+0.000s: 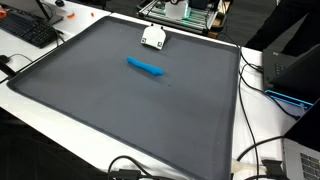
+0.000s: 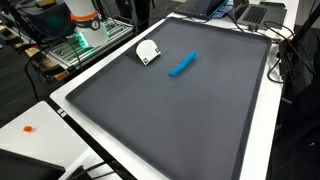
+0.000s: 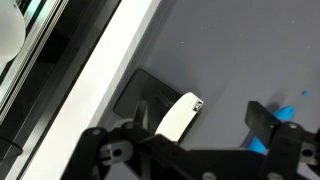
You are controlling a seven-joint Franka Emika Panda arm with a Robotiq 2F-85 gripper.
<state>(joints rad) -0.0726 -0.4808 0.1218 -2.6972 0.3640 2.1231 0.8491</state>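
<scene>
Two white tables show in the exterior views. One carries one dark grey mat (image 1: 130,110) that covers nearly all of its top. One black keyboard (image 1: 30,30) sits off the mat at a table corner. I see my one gripper (image 3: 200,98) in the wrist view and at the top edge of the second exterior view. Its two dark fingers (image 3: 265,115) are spread wide apart and released, grasping nothing, and it looks down on the mat near the mat's border. Two small things lie on the mat. One is a white object (image 1: 153,37), close to the mat's edge in both exterior views and showing in the gap between my fingers in the wrist view. The other is a blue stick (image 1: 147,67), lying flat near the white object but not touching it, partly hidden behind one finger in the wrist view.
</scene>
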